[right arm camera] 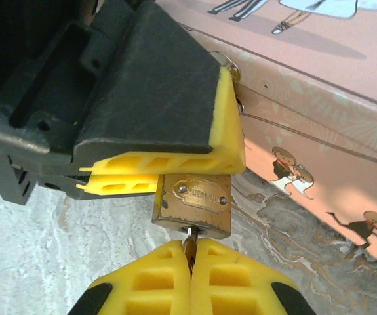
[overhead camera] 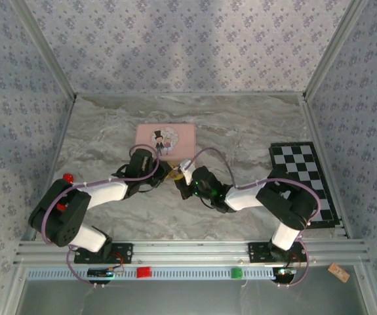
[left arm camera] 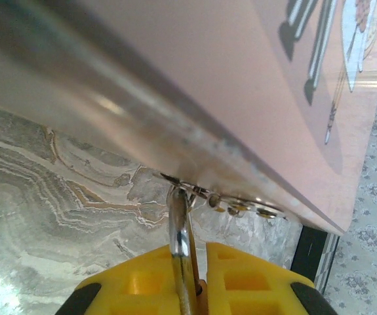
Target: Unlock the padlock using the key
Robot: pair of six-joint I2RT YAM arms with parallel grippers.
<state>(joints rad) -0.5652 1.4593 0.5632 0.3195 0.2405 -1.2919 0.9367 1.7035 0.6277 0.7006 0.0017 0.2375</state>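
I see the grey marbled worktop [overhead camera: 254, 125] with the flat pink picture tin [overhead camera: 165, 139] midway across it, nearer the back edge. At the tin's near side, my left gripper [left arm camera: 191, 269] is clamped on the thin silvery shackle [left arm camera: 179, 220] of the small brass padlock [right arm camera: 193, 205], which hangs from the tin's latch [left arm camera: 240, 209]. My right gripper [right arm camera: 191, 259] is pinched tight on the slim pale key [right arm camera: 189, 237], which seems seated in the keyway. I judge insertion done. The next move calls for a wrist roll while the left holds steady.
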